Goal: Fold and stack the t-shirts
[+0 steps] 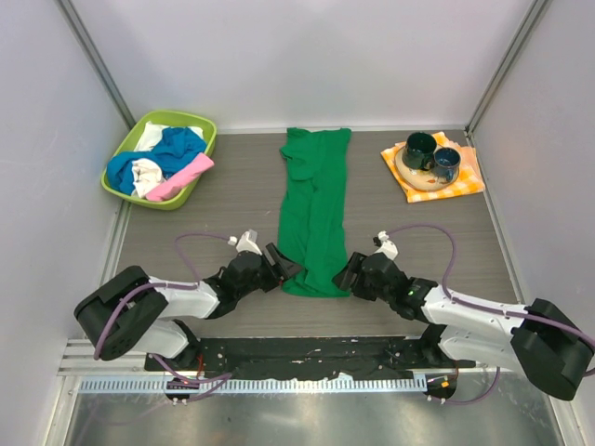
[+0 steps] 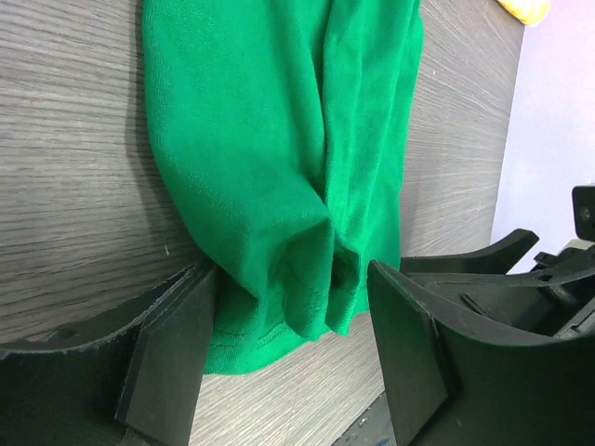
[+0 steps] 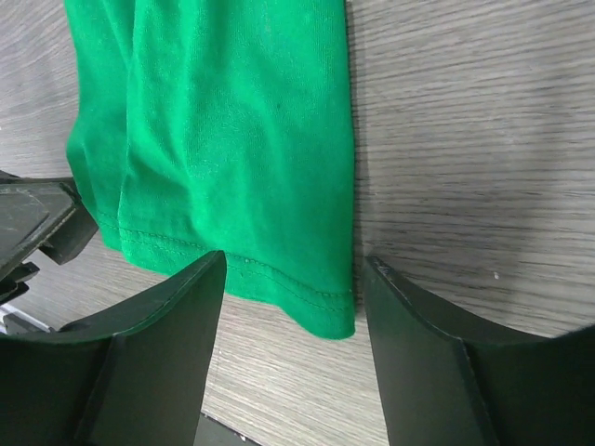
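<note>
I am working on the green shirt (image 1: 314,209). It is lying down the middle of the tabletop (image 1: 214,218) as a long narrow strip, already folded lengthwise, with its near hem (image 3: 270,277) just ahead of my arm bases. The blue shirt (image 1: 172,149), white shirt (image 1: 149,174) and pink shirt (image 1: 181,177) are sitting bunched in the basket (image 1: 167,116) at the far left, well apart from me.

I am holding my left jaws apart at the hem's left corner. The wrist view shows the rumpled corner lying in the gap, with one finger touching the cloth edge and the other standing clear of it. I am holding my right jaws apart too, straddling the right corner. The stitched hem is running between the fingers, and neither one is pinching it.

I judge that I am lining up to take the two near corners for the crosswise fold, so this shirt is about halfway folded and the stack is not yet begun. The next move calls for both jaws clamping every layer at their corners, then lifting together and carrying the hem evenly toward the far end. The left corner is bunched, so I am risking a grip on the top fold only.
</note>
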`<state>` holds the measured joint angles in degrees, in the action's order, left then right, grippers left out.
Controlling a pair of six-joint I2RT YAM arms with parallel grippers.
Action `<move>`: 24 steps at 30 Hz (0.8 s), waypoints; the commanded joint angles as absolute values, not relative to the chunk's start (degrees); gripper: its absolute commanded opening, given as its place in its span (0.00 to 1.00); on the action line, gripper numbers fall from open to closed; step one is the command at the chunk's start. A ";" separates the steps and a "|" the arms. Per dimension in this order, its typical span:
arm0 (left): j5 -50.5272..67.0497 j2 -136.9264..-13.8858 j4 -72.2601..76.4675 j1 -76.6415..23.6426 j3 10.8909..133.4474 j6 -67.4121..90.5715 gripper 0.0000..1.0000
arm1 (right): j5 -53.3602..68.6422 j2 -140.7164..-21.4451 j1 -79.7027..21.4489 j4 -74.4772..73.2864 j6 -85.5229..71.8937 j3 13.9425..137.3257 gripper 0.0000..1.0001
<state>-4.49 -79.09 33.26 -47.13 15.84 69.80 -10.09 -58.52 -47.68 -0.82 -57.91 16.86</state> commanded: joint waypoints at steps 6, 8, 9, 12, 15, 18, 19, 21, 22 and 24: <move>-6.15 -78.05 19.07 -47.29 11.43 68.12 0.65 | -9.67 -62.66 -48.08 1.58 -59.15 14.77 0.38; -6.15 -77.09 18.81 -47.29 11.43 67.85 0.63 | -9.84 -63.01 -48.08 1.84 -58.98 14.85 0.35; -6.24 -76.99 18.72 -47.29 11.51 67.59 0.61 | -9.67 -63.80 -47.99 2.02 -58.97 14.77 0.35; -6.15 -77.52 19.33 -47.29 11.60 67.15 0.54 | -9.49 -64.95 -48.16 3.25 -59.06 14.68 0.32; -5.80 -79.01 21.43 -47.37 11.43 67.06 0.34 | -9.40 -66.09 -48.25 3.78 -58.62 14.94 0.28; -5.80 -80.77 22.76 -47.29 11.43 66.98 0.14 | -9.58 -66.80 -48.16 3.96 -58.27 15.29 0.27; -5.63 -82.16 23.98 -47.29 11.43 66.89 0.13 | -9.58 -66.97 -48.16 3.96 -58.10 15.38 0.25; -5.45 -83.49 25.04 -47.29 11.34 67.06 0.00 | -9.58 -67.06 -48.25 3.87 -58.01 15.47 0.21; -5.01 -84.45 26.18 -47.29 11.08 67.32 0.00 | -9.58 -67.15 -48.16 3.78 -58.01 15.47 0.18; -4.49 -84.90 26.98 -47.29 10.81 67.59 0.00 | -9.67 -66.89 -48.16 3.26 -57.83 15.47 0.10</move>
<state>-4.47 -81.03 34.20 -47.13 13.45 69.21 -8.88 -65.80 -47.79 7.29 -58.85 15.92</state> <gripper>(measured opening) 0.015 0.161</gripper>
